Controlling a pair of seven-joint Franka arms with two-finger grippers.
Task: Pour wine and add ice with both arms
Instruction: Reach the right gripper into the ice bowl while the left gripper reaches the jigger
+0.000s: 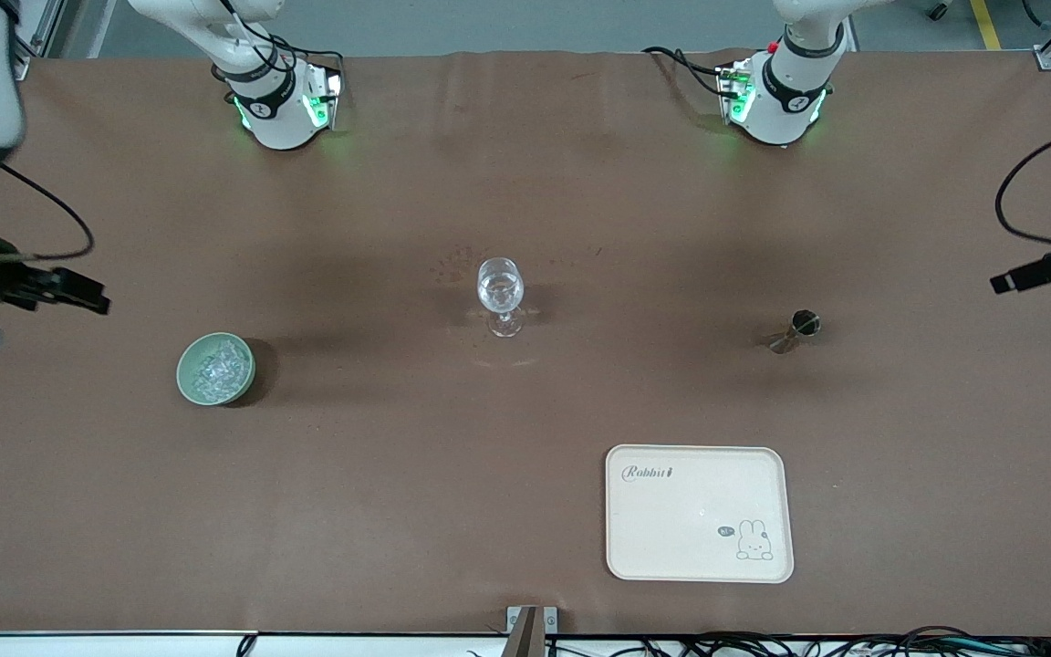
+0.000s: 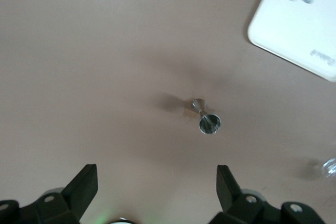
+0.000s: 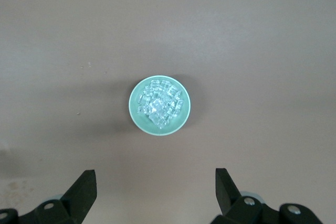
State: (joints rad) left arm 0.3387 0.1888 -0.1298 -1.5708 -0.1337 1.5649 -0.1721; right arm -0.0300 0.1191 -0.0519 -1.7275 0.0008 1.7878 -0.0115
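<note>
A clear stemmed glass point(image 1: 500, 292) stands upright mid-table; its edge shows in the left wrist view point(image 2: 329, 167). A small metal jigger point(image 1: 799, 328) stands toward the left arm's end. A green bowl point(image 1: 186, 383) holds the ice point(image 1: 218, 365), several clear chunks, toward the right arm's end. My left gripper point(image 2: 156, 174) is open and empty, high over the jigger point(image 2: 206, 118); it shows at the front view's edge point(image 1: 1004, 281). My right gripper point(image 3: 155, 178) is open and empty, high over the bowl point(image 3: 132, 109) of ice point(image 3: 160, 104); it also shows in the front view point(image 1: 92, 299).
A cream tray point(image 1: 699, 547) with a rabbit print lies nearer the front camera than the jigger; its corner shows in the left wrist view point(image 2: 283, 30). A brown cloth covers the table point(image 1: 398, 474). The arm bases stand along the table's back edge.
</note>
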